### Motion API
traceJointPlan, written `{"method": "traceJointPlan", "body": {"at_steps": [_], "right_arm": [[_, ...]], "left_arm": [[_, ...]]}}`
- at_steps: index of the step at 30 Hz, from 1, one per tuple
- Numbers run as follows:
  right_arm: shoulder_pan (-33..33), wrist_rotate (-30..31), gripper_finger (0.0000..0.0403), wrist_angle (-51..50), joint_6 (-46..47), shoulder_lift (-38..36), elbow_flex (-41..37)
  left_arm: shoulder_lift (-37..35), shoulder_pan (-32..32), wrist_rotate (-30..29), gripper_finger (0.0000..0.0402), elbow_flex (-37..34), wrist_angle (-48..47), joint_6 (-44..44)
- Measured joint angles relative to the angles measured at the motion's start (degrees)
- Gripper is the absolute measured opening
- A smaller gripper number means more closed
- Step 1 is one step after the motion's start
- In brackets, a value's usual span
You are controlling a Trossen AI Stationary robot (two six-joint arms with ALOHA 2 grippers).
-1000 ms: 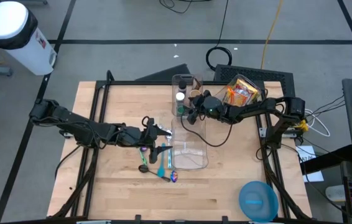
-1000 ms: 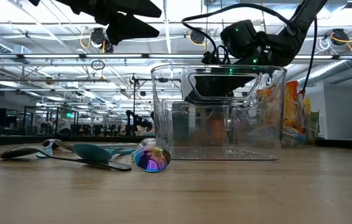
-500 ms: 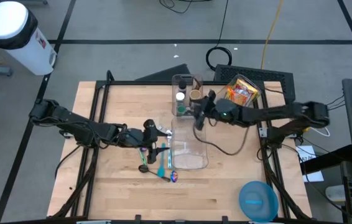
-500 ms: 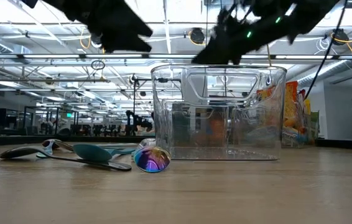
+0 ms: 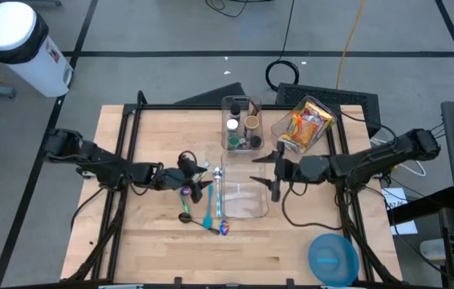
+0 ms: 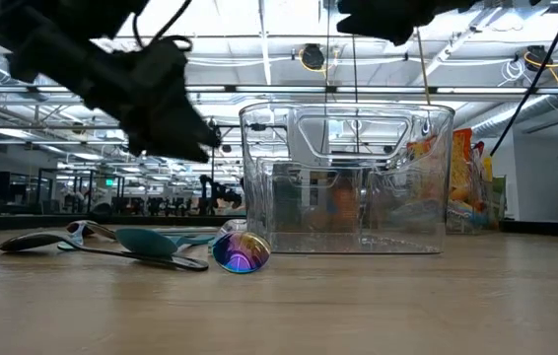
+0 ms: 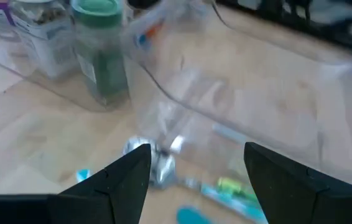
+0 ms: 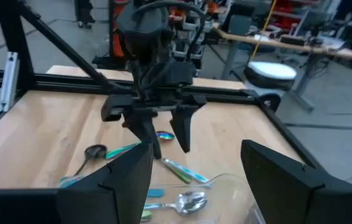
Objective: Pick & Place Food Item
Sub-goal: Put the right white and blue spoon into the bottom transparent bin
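Observation:
An orange and yellow snack bag (image 5: 306,122) lies in a clear bin at the table's far right; it also shows in the low view (image 6: 461,173). An empty clear container (image 5: 247,207) stands mid-table, seen in the low view (image 6: 348,177) too. My right gripper (image 5: 266,173) hangs open and empty above that container's right side. My left gripper (image 5: 202,184) is open and empty just left of the container, low over several spoons (image 5: 203,210). It shows in the right wrist view (image 8: 166,138), facing the right arm.
A clear bin of spice jars (image 5: 241,124) stands behind the container, also in the left wrist view (image 7: 101,56). A blue bowl (image 5: 331,258) sits at the near right corner. Spoons (image 6: 131,245) lie on bare wood left of the container.
My right gripper has drawn back from beside the spice jar bin toward the table's near and right edges, over the clear container's right side. My left gripper has come down and a little to the left, over the spoons.

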Motion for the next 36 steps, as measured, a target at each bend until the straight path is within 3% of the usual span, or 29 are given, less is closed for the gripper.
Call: {"method": "traceJointPlan", "body": {"at_steps": [9, 16, 29, 36], "right_arm": [[1.4, -0.1, 0.0235, 0.8, -0.4, 0.0, 0.0], [1.4, -0.2, 0.0235, 0.8, -0.4, 0.0, 0.0], [1.4, -0.2, 0.0235, 0.9, -0.3, 0.0, 0.1], [1.4, -0.2, 0.0235, 0.8, -0.3, 0.0, 0.1]], "left_arm": [[8.6, 7.6, 5.1, 0.0247, 0.2, 5.2, -9.0], [15.6, 10.4, 7.5, 0.0225, 0.7, 10.1, -9.0], [24.7, 11.1, 8.2, 0.0210, 7.2, 7.9, -5.8], [23.0, 11.2, 8.3, 0.0130, 7.5, 3.3, -3.7]]}}
